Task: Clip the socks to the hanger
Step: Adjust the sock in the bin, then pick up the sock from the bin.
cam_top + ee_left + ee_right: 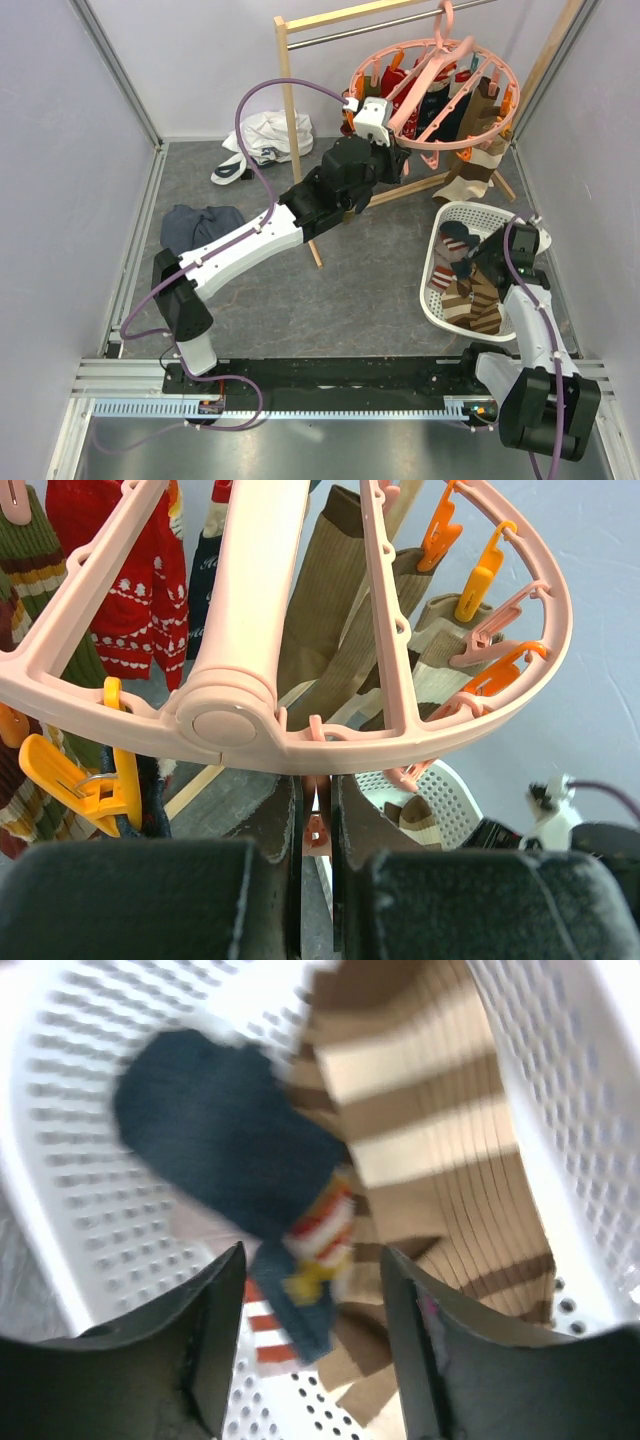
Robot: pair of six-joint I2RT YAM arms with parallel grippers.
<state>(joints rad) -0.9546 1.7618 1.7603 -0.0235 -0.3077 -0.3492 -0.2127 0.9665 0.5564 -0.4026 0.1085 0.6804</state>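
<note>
The round pink hanger (470,50) hangs from the rail at the back, with several socks (445,105) clipped to it. My left gripper (372,122) is at the ring's near-left rim. In the left wrist view the left gripper (317,795) is shut on a small pink clip (316,830) hanging under the hanger ring (430,742). More socks (468,296) lie in the white basket (432,250). My right gripper (482,262) is low over them. In the right wrist view the right gripper (312,1265) is open around a navy sock (225,1145), beside tan striped socks (430,1130).
The wooden-framed rail (292,110) stands at the back, its slanted leg running down to the floor. A white garment with dark trim (262,140) lies at the back left. A dark blue-grey cloth bundle (200,224) lies left of my left arm. A brown sock (468,178) hangs low behind the basket.
</note>
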